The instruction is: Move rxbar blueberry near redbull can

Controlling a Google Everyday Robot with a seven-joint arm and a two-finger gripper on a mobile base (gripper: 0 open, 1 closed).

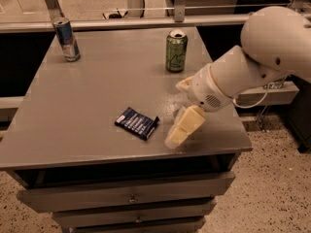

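The rxbar blueberry (137, 123), a flat dark navy wrapper with pale text, lies on the grey table (87, 91) near the front middle. The redbull can (67, 39), slim and blue-and-silver, stands upright at the far left corner. My gripper (177, 114) hangs over the table just right of the bar, close to it but not touching. Its cream fingers (185, 126) are apart and hold nothing. The white arm (262, 57) reaches in from the right.
A green can (176, 51) stands upright at the back middle-right, behind the gripper. The table has drawers (131, 198) below its front edge. A rail (146, 22) runs behind the table. A speckled floor (272, 193) lies to the right.
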